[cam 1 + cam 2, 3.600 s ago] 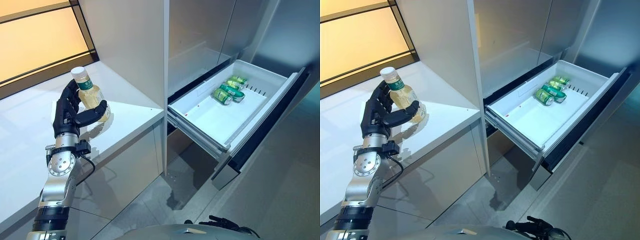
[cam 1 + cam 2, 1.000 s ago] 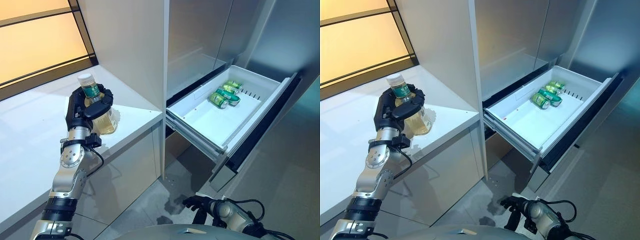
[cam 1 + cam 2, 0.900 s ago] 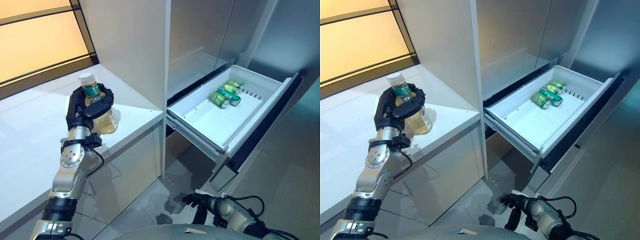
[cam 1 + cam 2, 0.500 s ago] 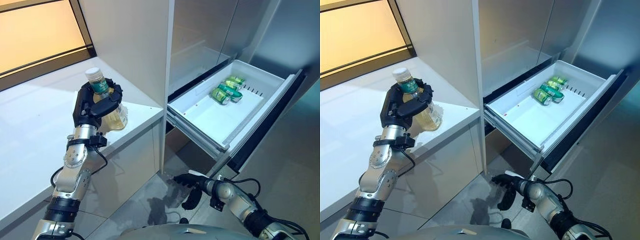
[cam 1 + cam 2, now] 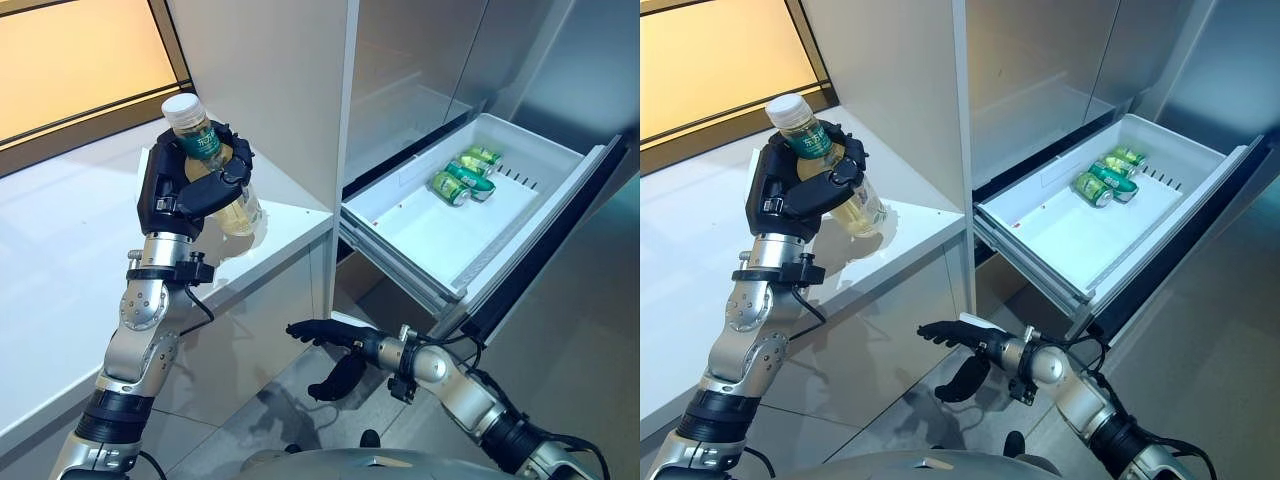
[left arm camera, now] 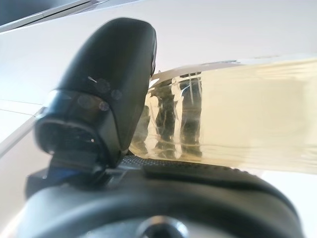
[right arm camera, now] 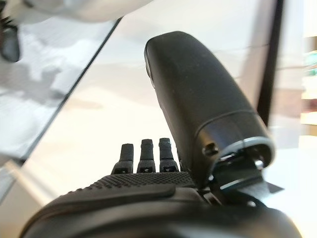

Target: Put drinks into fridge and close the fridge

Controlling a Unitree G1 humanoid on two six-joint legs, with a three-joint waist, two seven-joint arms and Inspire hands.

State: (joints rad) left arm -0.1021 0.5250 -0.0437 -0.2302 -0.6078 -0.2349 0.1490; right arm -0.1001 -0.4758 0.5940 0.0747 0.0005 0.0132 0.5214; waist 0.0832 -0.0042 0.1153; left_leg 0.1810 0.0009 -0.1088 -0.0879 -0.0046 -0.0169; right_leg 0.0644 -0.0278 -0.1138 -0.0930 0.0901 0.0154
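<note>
My left hand (image 5: pixel 182 195) is shut on a clear bottle (image 5: pixel 232 211) of pale yellow drink with a white cap and green label, holding it tilted just above the white counter (image 5: pixel 60 250). The bottle also shows in the left wrist view (image 6: pixel 247 124) past my thumb. My right hand (image 5: pixel 335 340) is open, fingers straight, low in front of the counter's cabinet face and left of the open fridge drawer (image 5: pixel 420 235). Green cans (image 5: pixel 462 179) lie at the back of the white drawer.
A tall grey fridge panel (image 5: pixel 290 90) stands between counter and drawer. The drawer's dark front (image 5: pixel 545 250) juts out to the right over the grey floor (image 5: pixel 580 380). An orange-lit window (image 5: pixel 80 50) runs behind the counter.
My left hand has closed round the bottle and lifted it off the counter. My right hand has risen from below and reached left towards the cabinet face.
</note>
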